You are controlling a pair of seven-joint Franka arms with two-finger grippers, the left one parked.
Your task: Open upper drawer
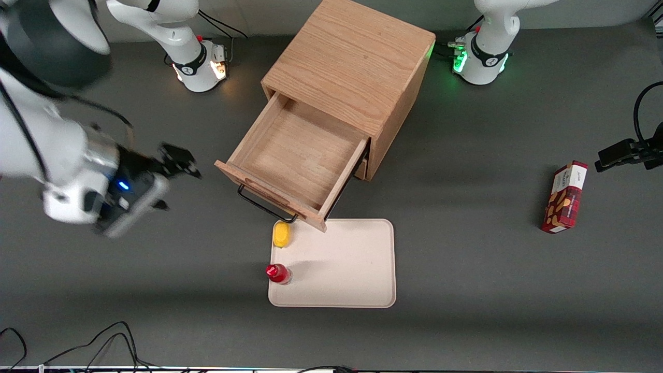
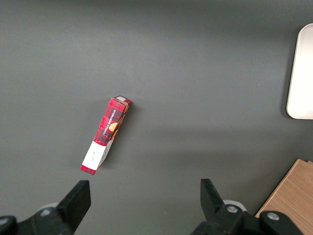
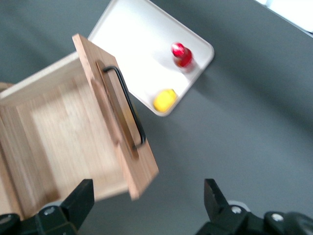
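The upper drawer of the light oak cabinet stands pulled far out, and its inside is bare wood. Its thin black bar handle runs along the drawer front, nearest the front camera. My gripper hangs open above the table, well away from the handle toward the working arm's end, touching nothing. The right wrist view has the drawer and its handle ahead of the gripper, whose fingers are spread wide with only a corner of the drawer front and grey table between them.
A cream tray lies just in front of the drawer, nearer the front camera, carrying a yellow object and a small red bottle. A red snack box lies toward the parked arm's end. Cables trail along the table's near edge.
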